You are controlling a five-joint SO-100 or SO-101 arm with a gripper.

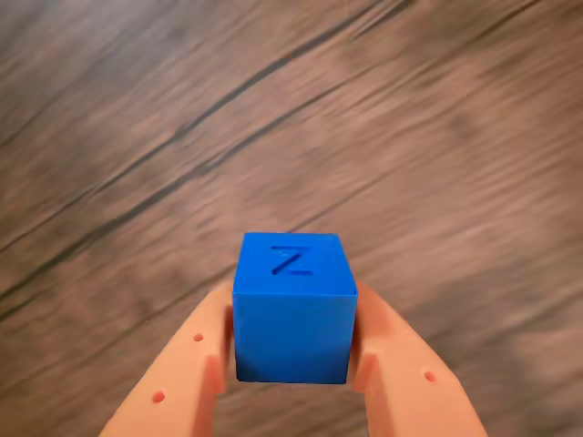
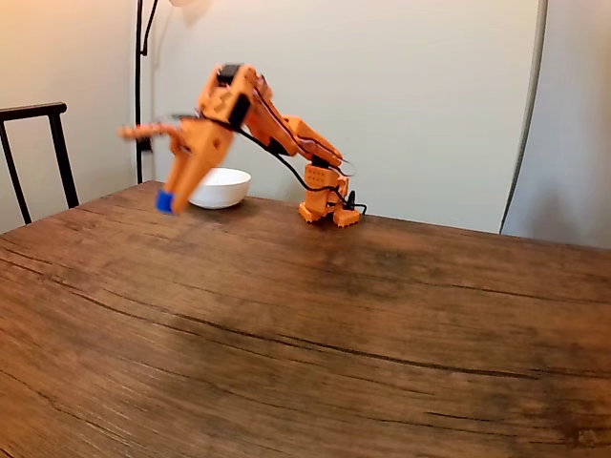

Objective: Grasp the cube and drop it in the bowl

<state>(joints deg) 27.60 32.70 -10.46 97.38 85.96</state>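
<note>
One cube clamped in the end effector, one bowl beyond it.

In the wrist view, the single blue cube [image 1: 293,308] sits squeezed between two orange fingers [image 1: 196,364], its top face marked with a "Z"; being a cube, it has no long axis. In the fixed view, the end effector [image 2: 166,201] holds it above the wooden worktop [image 2: 334,324], near the far left corner, with the one white bowl [image 2: 221,188] just behind.

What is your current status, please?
Tool shut on small bright-blue cube, lifted above wooden table. Glossy white bowl behind it. Path clear.
</note>
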